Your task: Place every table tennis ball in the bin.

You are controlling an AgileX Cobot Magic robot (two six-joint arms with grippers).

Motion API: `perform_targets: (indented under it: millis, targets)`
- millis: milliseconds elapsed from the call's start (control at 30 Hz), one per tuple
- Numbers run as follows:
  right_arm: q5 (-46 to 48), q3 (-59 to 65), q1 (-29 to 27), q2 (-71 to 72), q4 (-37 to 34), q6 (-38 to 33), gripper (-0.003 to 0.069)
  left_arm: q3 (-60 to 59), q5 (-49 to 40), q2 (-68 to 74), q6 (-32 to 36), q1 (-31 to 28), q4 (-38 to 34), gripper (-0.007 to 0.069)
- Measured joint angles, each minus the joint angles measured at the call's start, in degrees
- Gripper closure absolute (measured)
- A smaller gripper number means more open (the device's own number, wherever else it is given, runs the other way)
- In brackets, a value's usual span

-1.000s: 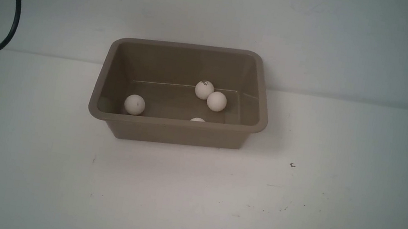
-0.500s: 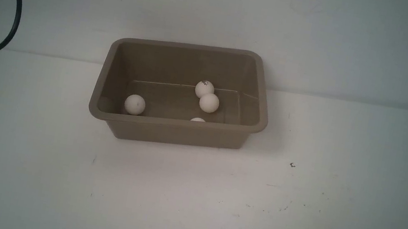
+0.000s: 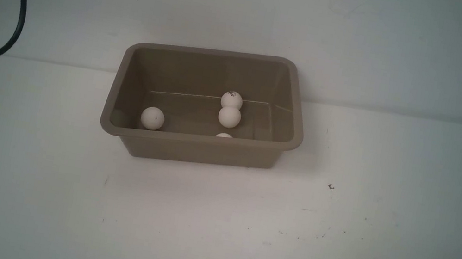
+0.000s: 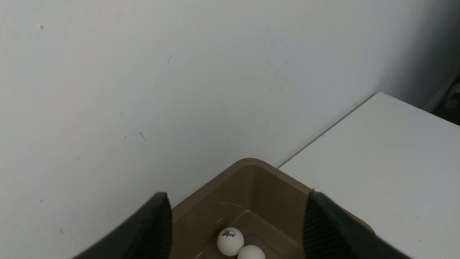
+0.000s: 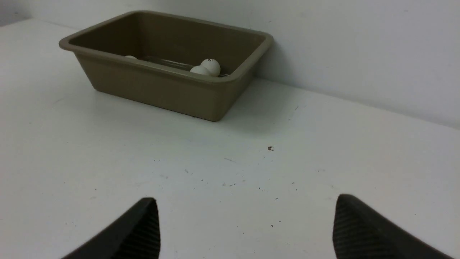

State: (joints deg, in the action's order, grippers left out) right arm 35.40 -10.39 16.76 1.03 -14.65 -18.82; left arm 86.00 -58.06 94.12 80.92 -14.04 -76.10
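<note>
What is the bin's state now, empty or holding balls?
Holding balls. The bin has four table tennis balls inside: one at its left, two touching mid-floor, one peeking over the near wall.

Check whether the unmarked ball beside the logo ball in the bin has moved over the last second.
Yes. The unmarked ball has rolled toward the robot's left inside the bin, now sitting directly in front of the logo ball, which stayed put.

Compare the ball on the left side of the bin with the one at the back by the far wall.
The left ball sits alone near the front wall of the bin; the back ball appears to touch another ball. The back ball shows a dark printed logo on top; the left ball shows only a faint speck. Both are small, white and round, resting inside the bin.
</note>
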Motion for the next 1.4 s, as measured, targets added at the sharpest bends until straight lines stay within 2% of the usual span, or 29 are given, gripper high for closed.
perform_targets:
  millis: [433,567,733,900,1000,1067,1200,1400]
  targets:
    - [0.05,0.0,0.0,0.0,-0.15,-0.25,0.0071,0.0,-0.83,0.0,0.88,0.98,-5.65,0.0178]
    - [0.07,0.0,0.0,0.0,-0.15,-0.25,0.0071,0.0,-0.57,0.0,1.0,5.24,-6.14,0.0178]
    - [0.11,0.0,0.0,0.0,-0.15,-0.25,0.0071,0.0,3.97,0.0,-0.28,10.32,-6.75,0.0178]
    - [0.13,0.0,0.0,0.0,-0.15,-0.25,0.0071,0.0,6.77,0.11,-3.59,14.59,-14.39,0.0178]
    - [0.13,0.0,0.0,0.0,-0.15,-0.25,0.0071,0.24,8.8,0.18,1.72,18.74,-18.58,0.0178]
    - [0.13,0.0,0.0,0.0,-0.15,-0.25,0.0071,0.4,9.14,0.18,3.61,19.87,-18.84,0.0178]
    - [0.13,0.0,0.0,0.0,-0.15,-0.25,0.0071,0.67,12.16,0.18,10.56,25.84,-19.47,0.0178]
    - [0.13,0.0,0.0,0.0,-0.15,-0.25,0.0071,0.67,17.94,0.18,13.9,29.91,-19.47,0.0178]
